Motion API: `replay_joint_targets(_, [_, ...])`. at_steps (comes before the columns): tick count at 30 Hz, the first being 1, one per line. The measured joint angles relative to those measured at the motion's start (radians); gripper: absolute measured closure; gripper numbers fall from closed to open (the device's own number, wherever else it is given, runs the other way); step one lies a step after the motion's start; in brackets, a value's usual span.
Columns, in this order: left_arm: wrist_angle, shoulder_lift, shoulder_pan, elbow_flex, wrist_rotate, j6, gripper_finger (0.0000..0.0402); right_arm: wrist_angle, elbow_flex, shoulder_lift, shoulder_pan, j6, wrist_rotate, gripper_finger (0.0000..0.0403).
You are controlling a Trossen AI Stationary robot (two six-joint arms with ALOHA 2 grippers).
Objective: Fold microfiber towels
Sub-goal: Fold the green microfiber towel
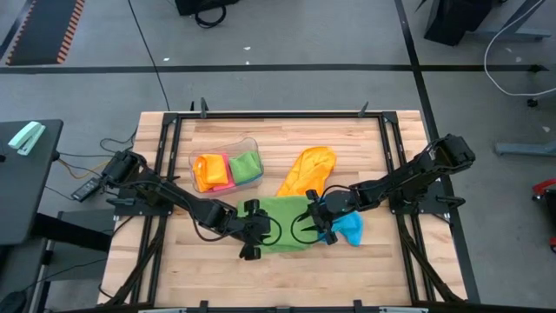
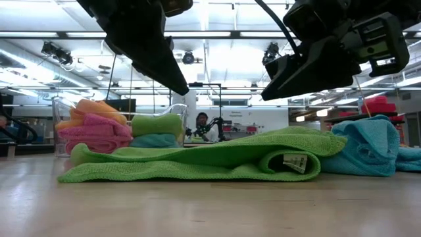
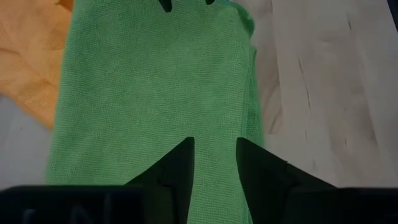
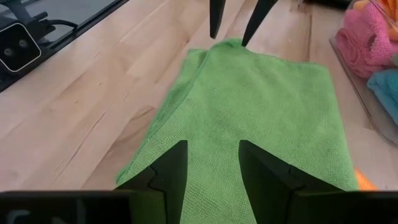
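Green cloth (image 1: 282,223) lies folded at mid-desk (image 1: 365,269), with the left tool (image 1: 252,228) over its left end and the right tool (image 1: 314,223) over its right end; both have their fingers parted over the fabric, gripping nothing that shows. An orange cloth (image 1: 306,170) and a blue cloth (image 1: 349,228) lie just beside it, and more sit folded in the tub (image 1: 228,165). The risk is a shallow pinch catching only the top layer, so a lift would peel the fold open. Uneven pulls from the two ends could skew the edges, and a wide sweep on the right might drag the blue cloth along.
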Motion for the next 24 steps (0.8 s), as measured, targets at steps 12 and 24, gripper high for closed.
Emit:
replay_joint_targets(12, [-0.075, 0.0, 0.017, 0.0, 0.047, 0.059, 0.0293, -0.001, 0.0, 0.018, 0.0, 0.004, 0.0, 0.0251])
replay_joint_targets(24, [-0.292, -0.001, 0.067, 0.053, 0.228, 0.042, 0.0289, 0.001, 0.0, 0.034, 0.0, 0.023, 0.0, 0.0251])
